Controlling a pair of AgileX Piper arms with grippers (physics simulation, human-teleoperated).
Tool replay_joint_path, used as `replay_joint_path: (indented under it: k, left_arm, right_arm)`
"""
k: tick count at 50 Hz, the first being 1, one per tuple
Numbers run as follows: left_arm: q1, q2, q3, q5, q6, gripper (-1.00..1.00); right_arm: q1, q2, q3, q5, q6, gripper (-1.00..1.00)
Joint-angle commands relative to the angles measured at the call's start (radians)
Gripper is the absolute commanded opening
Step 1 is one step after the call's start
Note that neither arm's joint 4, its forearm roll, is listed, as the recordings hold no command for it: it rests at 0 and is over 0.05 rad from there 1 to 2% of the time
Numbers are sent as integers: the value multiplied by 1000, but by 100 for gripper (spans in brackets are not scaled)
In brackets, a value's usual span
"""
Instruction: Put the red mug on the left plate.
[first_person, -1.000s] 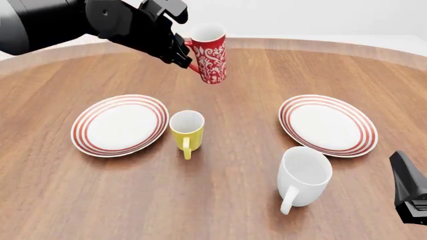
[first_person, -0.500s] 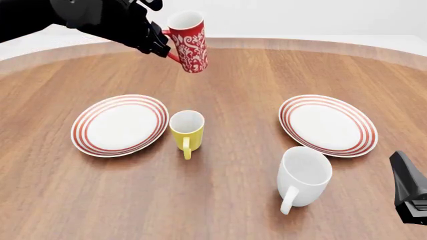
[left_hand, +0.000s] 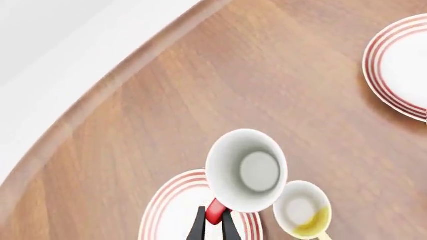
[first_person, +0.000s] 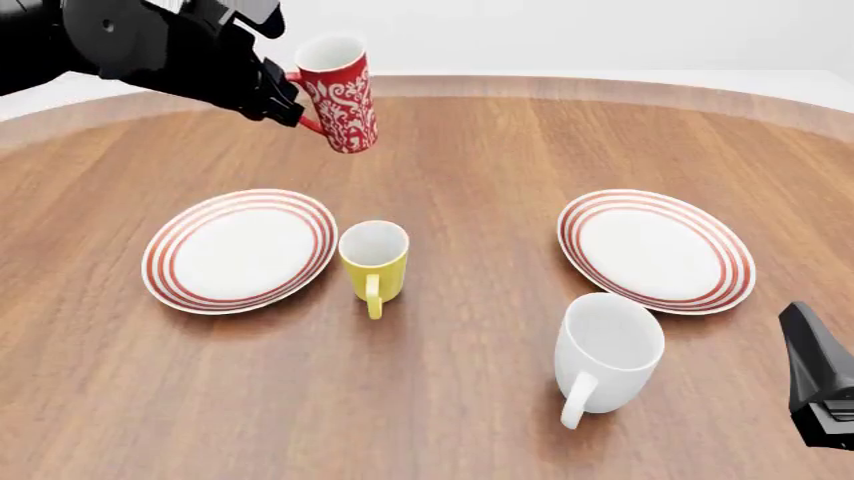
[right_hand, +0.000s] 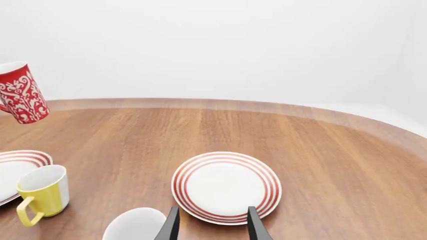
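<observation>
The red mug (first_person: 338, 93), patterned in white, hangs tilted in the air above the far left part of the table. My left gripper (first_person: 295, 108) is shut on its red handle. In the left wrist view the red mug (left_hand: 246, 170) shows its white inside, with the left gripper (left_hand: 215, 226) pinching the handle. The left plate (first_person: 240, 250) lies below and nearer than the mug, and the left plate (left_hand: 168, 212) shows partly under the mug. My right gripper (right_hand: 212, 227) stands open and holds nothing, low at the front right (first_person: 817, 385).
A yellow mug (first_person: 374, 260) stands just right of the left plate. A larger white mug (first_person: 609, 350) stands in front of the right plate (first_person: 655, 250). The table's curved far edge (first_person: 561, 88) runs behind the held mug.
The left arm has carried the red mug leftward and a little higher, closer to over the left plate. The right arm and the other dishes have not moved.
</observation>
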Motion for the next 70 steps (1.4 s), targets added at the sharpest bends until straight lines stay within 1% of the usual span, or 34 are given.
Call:
replay_joint_path:
  k: [1,9,16,29,36,41,43,52,62,70]
  left_arm:
    - [43,-30,35,-2,12,-100]
    - [83,-54,64,-13,7,-100]
    - [105,-88,149,-46,2,-100]
    - [145,-121,230,-98,-24,-100]
    - [165,-112,275,-138,-36,-100]
    - [191,-86,276,-150,-50,-100]
    - [191,-85,276,-152,-73,-100]
    - [219,-83,295,-176,-83,-100]
    - [242,-92,397,-254,-92,-100]
    - [266,-110,457,-289,-97,-100]
  right_arm:
    - [0,0,0,0,0,100]
    - [0,0,0,0,0,100]
    - [0,0,0,0,0,100]
    - [0,0,0,0,0,100]
    - [0,0,0,0,0,100]
    - [0,0,0,0,0,100]
    - [0,0,0,0,0,100]
    - [0,0,0,0,0,100]
    - [0,0,0,0,0,100]
    - [0,0,0,0,0,100]
